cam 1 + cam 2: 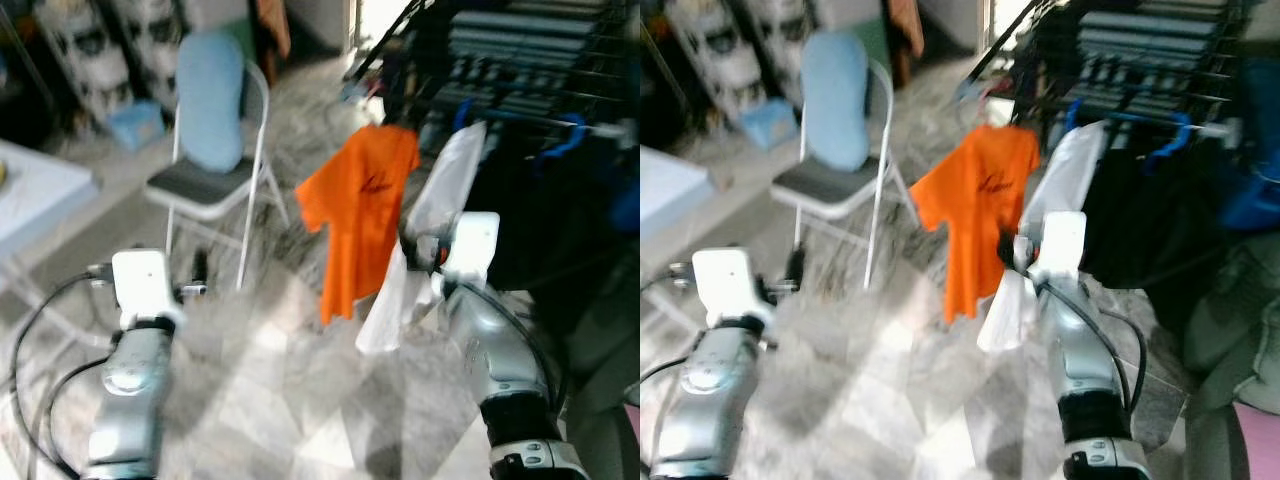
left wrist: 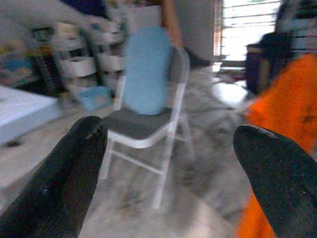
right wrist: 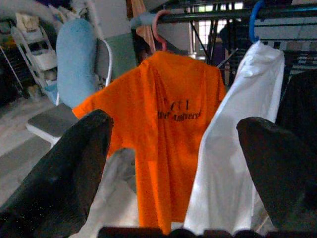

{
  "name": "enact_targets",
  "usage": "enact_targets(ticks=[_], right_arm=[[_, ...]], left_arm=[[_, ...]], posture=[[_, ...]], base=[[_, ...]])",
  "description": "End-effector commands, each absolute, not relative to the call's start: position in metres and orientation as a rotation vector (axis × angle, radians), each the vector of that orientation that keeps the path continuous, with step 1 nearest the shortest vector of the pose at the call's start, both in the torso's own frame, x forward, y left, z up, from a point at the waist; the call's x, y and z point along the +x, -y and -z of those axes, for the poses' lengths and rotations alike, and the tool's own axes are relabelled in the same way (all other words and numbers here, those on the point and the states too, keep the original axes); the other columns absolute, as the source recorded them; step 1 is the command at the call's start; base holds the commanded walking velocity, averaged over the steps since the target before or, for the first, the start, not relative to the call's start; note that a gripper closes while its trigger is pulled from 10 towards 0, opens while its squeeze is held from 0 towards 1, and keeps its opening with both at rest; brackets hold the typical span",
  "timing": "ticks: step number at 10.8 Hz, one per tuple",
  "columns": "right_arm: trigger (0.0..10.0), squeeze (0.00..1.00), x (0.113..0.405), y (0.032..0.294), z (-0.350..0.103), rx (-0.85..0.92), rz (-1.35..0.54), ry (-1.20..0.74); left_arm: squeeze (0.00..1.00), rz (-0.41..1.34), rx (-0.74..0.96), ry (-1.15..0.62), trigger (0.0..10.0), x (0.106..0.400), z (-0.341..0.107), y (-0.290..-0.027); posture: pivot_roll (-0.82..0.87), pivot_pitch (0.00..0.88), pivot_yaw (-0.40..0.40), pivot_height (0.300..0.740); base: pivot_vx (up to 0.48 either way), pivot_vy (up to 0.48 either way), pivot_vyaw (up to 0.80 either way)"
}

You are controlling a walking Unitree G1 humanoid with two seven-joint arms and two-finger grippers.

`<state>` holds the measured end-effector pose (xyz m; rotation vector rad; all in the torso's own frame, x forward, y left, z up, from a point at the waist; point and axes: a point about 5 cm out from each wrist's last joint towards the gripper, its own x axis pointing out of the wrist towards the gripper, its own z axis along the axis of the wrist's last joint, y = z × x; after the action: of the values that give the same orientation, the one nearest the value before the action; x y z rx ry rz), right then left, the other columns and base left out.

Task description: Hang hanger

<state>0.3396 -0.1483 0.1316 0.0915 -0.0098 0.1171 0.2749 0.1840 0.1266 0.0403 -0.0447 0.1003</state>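
The pink hanger (image 3: 159, 30) already sat hooked on the rack bar (image 3: 208, 16), carrying the orange shirt (image 3: 166, 131). It looked light and stiff, its load soft and swingy, so the hook or neck was the place to grip. One blue hanger (image 3: 253, 22) held the white garment (image 3: 233, 144) beside it (possibly more further along; blurred). The right gripper (image 3: 176, 163) and left gripper (image 2: 166, 173) were both spread wide, holding nothing. One chair (image 2: 148, 124) stood apart.

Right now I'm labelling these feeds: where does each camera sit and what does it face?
Left eye view: head, looking down; both arms, orange shirt, chair.
Right eye view: head, same scene, slightly shifted.
Left wrist view: left arm, faces the chair past open fingers.
Right wrist view: right arm, faces the shirt, white garment, past open fingers.
Both wrist views share chair and shirt.
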Motion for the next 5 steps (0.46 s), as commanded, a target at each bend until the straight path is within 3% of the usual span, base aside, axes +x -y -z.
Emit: enact_targets(ticks=[1, 5], right_arm=[[10.0, 0.00, 0.336, 0.145, -0.123, 0.094, -0.132, -0.030], [10.0, 0.00, 0.328, 0.171, -0.155, -0.042, -0.092, 0.080]], left_arm=[[0.00, -0.134, 0.055, 0.033, 10.0, 0.270, -0.123, -0.190], [0.00, -0.082, 0.117, 0.025, 10.0, 0.247, -0.131, -0.211]], posture=[[0.01, 0.000, 0.049, 0.740], [0.02, 0.000, 0.050, 0.740]], base=[[0.000, 0.000, 0.00], [0.000, 0.000, 0.00]])
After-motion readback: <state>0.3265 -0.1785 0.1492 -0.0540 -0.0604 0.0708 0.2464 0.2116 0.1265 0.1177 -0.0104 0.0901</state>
